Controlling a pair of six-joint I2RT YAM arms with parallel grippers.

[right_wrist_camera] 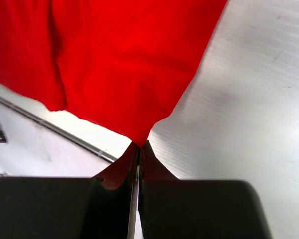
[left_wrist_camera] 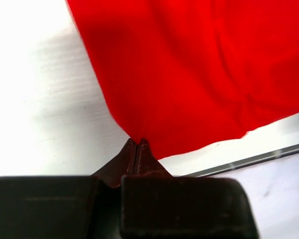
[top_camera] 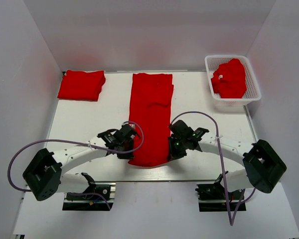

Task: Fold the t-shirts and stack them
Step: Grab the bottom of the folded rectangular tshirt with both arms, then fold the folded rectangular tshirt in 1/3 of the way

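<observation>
Top external view: my left gripper [top_camera: 126, 153] and right gripper [top_camera: 171, 152] each pinch a near corner of the long bright red cloth t-shirt [top_camera: 150, 114] lying mid-way across the white table [top_camera: 79, 124].

A long red t-shirt [top_camera: 150, 117] lies down the centre of the table [top_camera: 89, 119]. The left gripper [top_camera: 129, 154] meets its 7 o'clock corner and the right gripper [top_camera: 170, 154] its 5 o'clock corner. A folded t-shirt [top_camera: 81, 84] sits at 10 o'clock. At 2 o'clock, a white basket [top_camera: 236, 100] holds crumpled red shirts [top_camera: 230, 78].
</observation>
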